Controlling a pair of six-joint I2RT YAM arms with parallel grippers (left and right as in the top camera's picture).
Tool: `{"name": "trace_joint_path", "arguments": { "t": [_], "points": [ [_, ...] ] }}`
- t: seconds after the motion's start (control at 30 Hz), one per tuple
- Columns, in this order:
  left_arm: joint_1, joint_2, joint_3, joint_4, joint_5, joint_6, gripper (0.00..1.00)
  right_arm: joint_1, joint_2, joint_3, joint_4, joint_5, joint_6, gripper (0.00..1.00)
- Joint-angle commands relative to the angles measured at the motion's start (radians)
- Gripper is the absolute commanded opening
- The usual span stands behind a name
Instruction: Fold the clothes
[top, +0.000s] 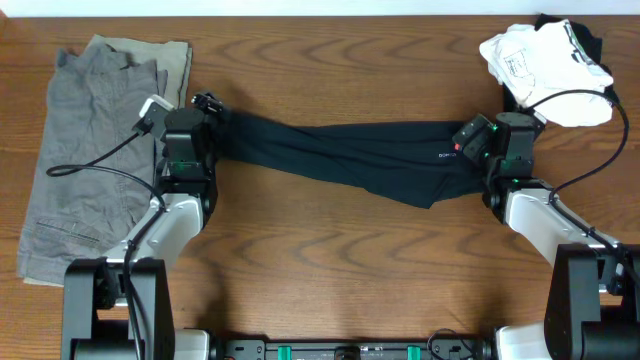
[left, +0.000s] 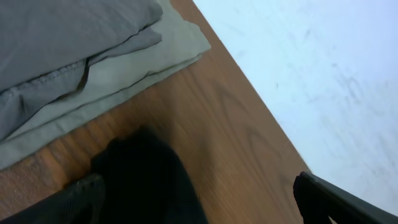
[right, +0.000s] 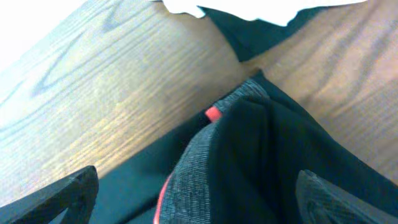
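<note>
Your left arm (top: 175, 215) is reaching up from its base at 7 o'clock toward 12 o'clock. It is putting the left gripper (top: 207, 103) over the 9 o'clock end of the leggings (top: 350, 160). In the left wrist view its fingers (left: 81, 196) are standing wide apart, released, with a mound of black cloth (left: 149, 180) lying between them, closer to the left one.

Your right arm (top: 535, 215) is reaching from 5 o'clock toward 11 o'clock. It is setting the right gripper (top: 468, 138) over the 3 o'clock end. Its fingers (right: 62, 193) are likewise spread and clamping nothing, with the bunched waistband (right: 199, 155) rising between them.

The leggings are lying on the wood-grain table (top: 330, 270) at the centre of the overhead view. They are matte black and smooth, drawn into a long, narrow, creased band. The waistband is showing heather-grey knit with a coral-red edge (seen best from the right wrist). A small white logo (top: 446, 155) is sitting just beside the right gripper.

The long axis is running 9 o'clock to 3 o'clock, sagging slightly toward 4 o'clock. The waist is pointing to 3 o'clock and the leg ends to 9 o'clock.

Folded grey trousers (top: 90, 150) are lying flat at 9 o'clock over a pale olive garment (left: 155, 56). A crumpled white garment (top: 545, 65) is sitting at 2 o'clock.
</note>
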Motion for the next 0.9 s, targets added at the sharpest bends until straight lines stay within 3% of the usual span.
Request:
{"name": "trace_joint_path", "arguments": {
  "t": [0.0,0.2,0.37,0.5,0.63,0.67,0.7,0.87],
  "points": [
    [0.0,-0.014,0.021,0.008,-0.007,0.102,0.98,-0.007,-0.035,0.048,-0.061,-0.072,-0.126,0.99],
    [0.0,-0.063,0.023,-0.088,0.136,0.196,0.98,0.017,-0.058,0.163,-0.321,-0.294,-0.356,0.99],
    [0.0,-0.09,0.023,-0.248,0.139,0.231,0.98,0.079,-0.059,0.277,-0.514,-0.322,-0.436,0.99],
    [0.0,-0.095,0.023,-0.35,0.139,0.24,0.98,0.141,-0.051,0.284,-0.556,-0.313,-0.484,0.99],
    [0.0,-0.095,0.023,-0.441,0.139,0.239,0.93,0.17,-0.007,0.283,-0.598,-0.274,-0.502,0.82],
    [0.0,-0.095,0.023,-0.46,0.138,0.239,0.93,0.172,0.01,0.283,-0.61,-0.274,-0.5,0.71],
    [0.0,-0.095,0.023,-0.472,0.138,0.239,0.92,0.174,0.023,0.283,-0.619,-0.272,-0.483,0.66],
    [0.0,-0.095,0.023,-0.513,0.138,0.239,0.91,0.174,0.076,0.283,-0.626,-0.226,-0.394,0.57]
  ]
}}
